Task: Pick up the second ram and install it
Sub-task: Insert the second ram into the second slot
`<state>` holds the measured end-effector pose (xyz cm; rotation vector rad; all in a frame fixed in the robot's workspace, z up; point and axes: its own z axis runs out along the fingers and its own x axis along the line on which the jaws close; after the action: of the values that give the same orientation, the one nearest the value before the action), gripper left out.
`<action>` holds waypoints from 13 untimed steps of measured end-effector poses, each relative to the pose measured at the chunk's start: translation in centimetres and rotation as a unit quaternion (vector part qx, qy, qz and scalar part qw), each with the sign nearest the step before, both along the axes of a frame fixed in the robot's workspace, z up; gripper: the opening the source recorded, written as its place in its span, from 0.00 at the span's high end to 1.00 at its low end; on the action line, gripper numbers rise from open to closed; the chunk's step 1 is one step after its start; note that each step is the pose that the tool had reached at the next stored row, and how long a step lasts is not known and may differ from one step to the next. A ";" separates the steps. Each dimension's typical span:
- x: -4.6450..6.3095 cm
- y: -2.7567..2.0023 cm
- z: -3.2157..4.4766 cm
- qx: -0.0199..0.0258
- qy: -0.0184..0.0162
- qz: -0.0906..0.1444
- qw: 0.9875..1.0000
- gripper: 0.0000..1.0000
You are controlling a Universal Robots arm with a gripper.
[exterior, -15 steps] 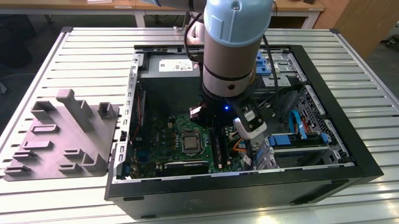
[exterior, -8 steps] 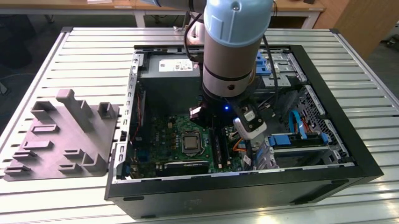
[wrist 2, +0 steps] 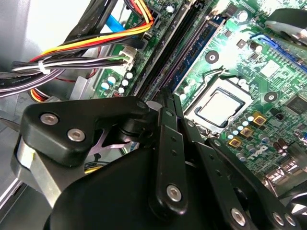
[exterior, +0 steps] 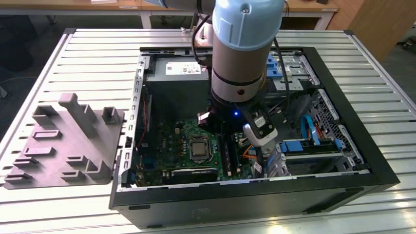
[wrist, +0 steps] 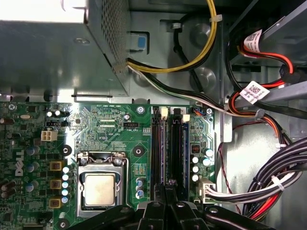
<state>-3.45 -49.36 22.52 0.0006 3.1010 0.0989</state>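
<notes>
While the arm hangs over the open computer case, the gripper sits low over the green motherboard, at the end of the two long memory slots beside the CPU socket. The fingers are drawn in close, almost together, with nothing visible between them. The second ram looks to be the dark-blue strip standing edge-up in the slot on the CPU side, straight ahead of the fingertips; in the second wrist view its chip row runs away from the tips. I can't tell whether the tips touch it. It's probably in the seating phase, with the strip in its slot but not confirmed fully home. To do it well, push straight down along the slot line with no sideways lean, since the strip is thin and would flex or ride out of the guides. Load both ends evenly so one side doesn't seat alone. Watch the white latches at the far end, as upright against the strip would mean locked. Keep the finger linkages off the small capacitors and the cable bundle just beside the slots.
</notes>
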 end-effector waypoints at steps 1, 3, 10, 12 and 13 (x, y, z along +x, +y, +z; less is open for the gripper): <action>0.0 0.00 0.00 0.000 0.000 0.000 1.000 0.89; 0.0 0.00 0.00 0.000 0.000 0.000 1.000 0.89; 0.0 0.00 -0.05 0.000 0.000 -0.002 1.000 0.89; 0.0 0.00 -0.05 0.000 0.000 -0.002 1.000 0.89; 0.0 0.00 -0.06 0.000 0.000 -0.002 1.000 0.89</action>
<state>-3.45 -49.36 22.47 0.0068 3.1009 0.0987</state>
